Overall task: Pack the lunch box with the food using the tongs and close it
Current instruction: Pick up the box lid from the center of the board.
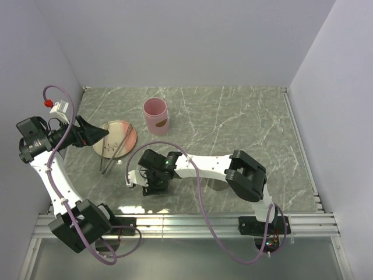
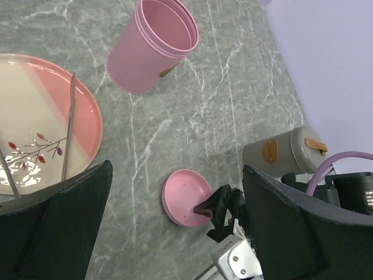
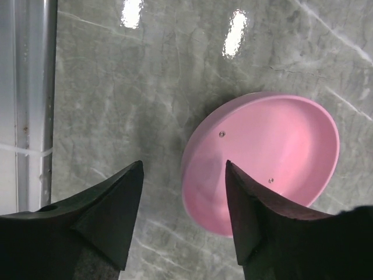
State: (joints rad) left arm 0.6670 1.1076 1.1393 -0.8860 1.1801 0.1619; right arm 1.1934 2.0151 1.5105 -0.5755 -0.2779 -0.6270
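Note:
The lunch box is a pink cylindrical cup point(image 1: 155, 114) standing open and upright to the right of the plate, also seen in the left wrist view point(image 2: 152, 46). Its round pink lid point(image 2: 185, 197) lies flat on the table. My right gripper point(image 3: 183, 169) is open and low over the lid point(image 3: 274, 157). One finger point(image 3: 256, 221) is above the lid's inside and the other finger point(image 3: 105, 216) is over bare table, so the jaws straddle the rim. The silver tongs point(image 1: 109, 156) rest across the plate point(image 2: 87, 111). My left gripper point(image 1: 98, 134) hovers wide open beside the plate, holding nothing. I cannot make out any food.
The plate point(image 1: 125, 137) is cream and pink with a dark twig pattern and small red marks. A grey lidded container point(image 2: 285, 153) stands to the right of the pink lid. A metal rail point(image 3: 29, 87) runs along the table's near edge, and grey walls close in the other sides.

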